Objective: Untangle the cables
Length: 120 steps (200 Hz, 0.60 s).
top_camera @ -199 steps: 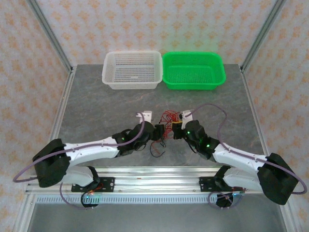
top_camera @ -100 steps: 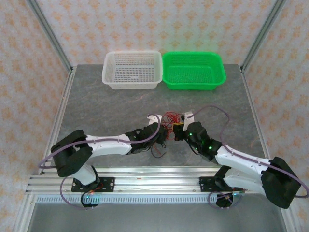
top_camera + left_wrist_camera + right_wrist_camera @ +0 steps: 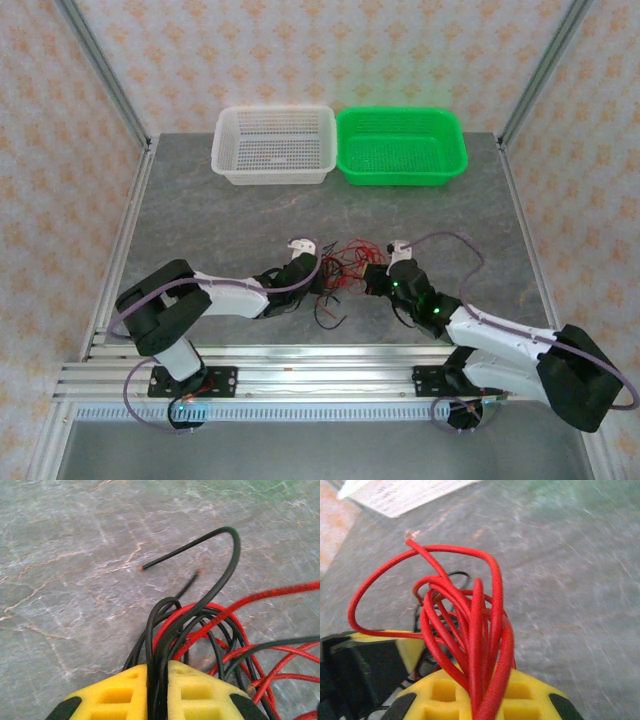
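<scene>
Both claws sit further apart than half a second ago, so the cables now fan out across the table between them instead of bunching up. The left claw is clamped on a mostly black bundle looping out ahead of its tips. The right claw pinches the red cables, which arc up right in front of it.
</scene>
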Available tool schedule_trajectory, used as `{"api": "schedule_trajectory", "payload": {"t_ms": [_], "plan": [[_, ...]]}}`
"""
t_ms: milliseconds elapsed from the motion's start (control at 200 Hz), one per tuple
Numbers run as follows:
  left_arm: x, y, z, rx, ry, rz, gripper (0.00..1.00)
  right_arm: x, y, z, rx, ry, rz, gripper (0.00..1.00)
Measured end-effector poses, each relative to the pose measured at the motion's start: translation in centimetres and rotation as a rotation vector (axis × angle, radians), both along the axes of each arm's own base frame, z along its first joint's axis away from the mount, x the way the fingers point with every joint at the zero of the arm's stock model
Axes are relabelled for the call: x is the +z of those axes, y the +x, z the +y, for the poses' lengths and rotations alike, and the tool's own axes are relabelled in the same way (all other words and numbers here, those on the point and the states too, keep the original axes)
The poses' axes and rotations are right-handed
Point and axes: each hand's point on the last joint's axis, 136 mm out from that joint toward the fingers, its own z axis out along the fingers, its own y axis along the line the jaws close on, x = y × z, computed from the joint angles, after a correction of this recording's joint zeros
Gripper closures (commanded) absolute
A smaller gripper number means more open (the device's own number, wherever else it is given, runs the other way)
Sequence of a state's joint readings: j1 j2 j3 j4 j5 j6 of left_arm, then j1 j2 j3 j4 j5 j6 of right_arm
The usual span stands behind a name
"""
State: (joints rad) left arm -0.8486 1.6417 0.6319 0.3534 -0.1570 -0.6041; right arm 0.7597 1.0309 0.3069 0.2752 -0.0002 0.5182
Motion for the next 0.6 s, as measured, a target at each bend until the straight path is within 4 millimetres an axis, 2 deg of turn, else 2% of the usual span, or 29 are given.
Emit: {"api": "schedule_trajectory", "payload": {"t_ms": [270,335,400,496,601], "plan": [[-1.6,0.5,3.0,0.139,-0.048,0.052,0.86,-4.8,-1.1,-3.7,-0.248,0.064,0.173,1.00],[-1.8,0.5,3.5,0.171,-0.061,0.063,0.86,-5.6,-1.5,-4.3,-0.295,0.086,0.207,0.97],[-2.1,0.4,3.8,0.203,-0.075,0.078,0.86,-6.3,-1.9,-4.7,-0.327,0.104,0.241,0.91],[-2.1,0.2,4.2,0.246,-0.097,0.094,0.86,-7.0,-2.4,-5.0,-0.356,0.120,0.281,0.78],[-1.7,-0.3,5.0,0.282,-0.104,0.114,0.80,-7.6,-3.0,-5.1,-0.365,0.125,0.326,0.61]]}}
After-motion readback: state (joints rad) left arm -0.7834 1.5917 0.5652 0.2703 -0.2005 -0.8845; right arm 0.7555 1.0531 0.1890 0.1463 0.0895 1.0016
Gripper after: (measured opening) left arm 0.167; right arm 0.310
